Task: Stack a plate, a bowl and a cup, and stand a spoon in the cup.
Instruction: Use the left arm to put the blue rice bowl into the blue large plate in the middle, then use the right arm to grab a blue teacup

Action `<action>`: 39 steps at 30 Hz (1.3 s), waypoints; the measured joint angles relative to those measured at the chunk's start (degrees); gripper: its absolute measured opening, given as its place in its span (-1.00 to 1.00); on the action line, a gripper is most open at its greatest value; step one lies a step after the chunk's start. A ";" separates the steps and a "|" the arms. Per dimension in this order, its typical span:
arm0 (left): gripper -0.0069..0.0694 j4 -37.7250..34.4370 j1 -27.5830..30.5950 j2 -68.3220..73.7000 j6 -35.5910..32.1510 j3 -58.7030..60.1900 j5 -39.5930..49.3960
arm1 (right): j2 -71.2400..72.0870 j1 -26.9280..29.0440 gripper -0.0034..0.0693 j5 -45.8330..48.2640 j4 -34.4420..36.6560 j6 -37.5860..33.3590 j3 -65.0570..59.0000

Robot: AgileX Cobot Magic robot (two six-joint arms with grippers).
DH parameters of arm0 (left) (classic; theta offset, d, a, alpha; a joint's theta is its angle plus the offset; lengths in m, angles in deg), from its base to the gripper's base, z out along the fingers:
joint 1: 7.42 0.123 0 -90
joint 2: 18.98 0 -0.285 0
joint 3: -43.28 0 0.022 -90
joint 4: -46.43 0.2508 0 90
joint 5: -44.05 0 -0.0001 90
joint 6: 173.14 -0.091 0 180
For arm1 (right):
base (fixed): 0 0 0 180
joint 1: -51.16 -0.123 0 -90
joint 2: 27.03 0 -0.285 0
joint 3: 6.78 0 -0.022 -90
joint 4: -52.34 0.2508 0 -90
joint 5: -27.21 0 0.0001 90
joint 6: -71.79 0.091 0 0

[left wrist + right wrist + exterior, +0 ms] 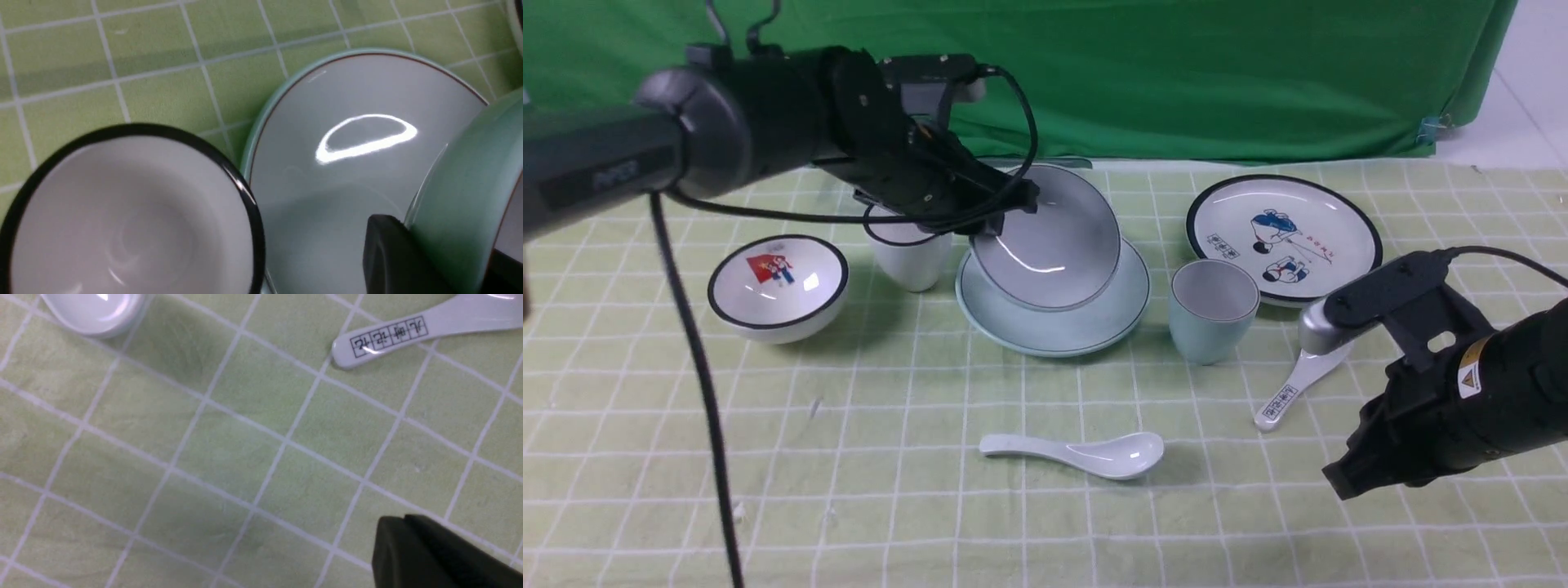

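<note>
1. The bowl (1045,245) hangs tilted over the plate (1054,336), mouth turned toward the front camera. I cannot tell whether its foot touches the plate.
2. My left tool (1006,214) pinches the bowl's rim, with one finger (388,253) against the outer wall.
3. Step in hand, as I judge it: seat the bowl. I should level it, centre it over the plate and lower it until the foot rests flat. Only then should I spread the tool, because a tilted release could slide the bowl toward the black-rimmed cup (907,257) just beside the plate.
4. The cup (1213,314) stands near the plate's right. The spoon (1086,452) lies apart on the desk (849,457).
5. My right tool (1347,480) hovers near the patterned spoon (1294,388). It is pressed together.
</note>
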 joint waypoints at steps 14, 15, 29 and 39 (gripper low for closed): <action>0.17 6.67 -0.45 7.10 0.81 -15.30 18.33 | -10.53 0.00 0.09 5.16 1.19 0.77 20.93; 0.18 7.34 -0.45 6.55 0.81 -15.41 18.57 | -11.00 0.00 0.09 5.22 1.19 0.77 21.42; -0.30 19.41 1.77 -28.04 2.57 -11.40 34.76 | -37.30 3.85 -0.13 7.75 1.36 -0.58 43.74; -0.79 20.33 1.77 -60.86 3.55 27.10 25.62 | -36.52 1.94 -0.66 16.53 2.76 -9.99 52.73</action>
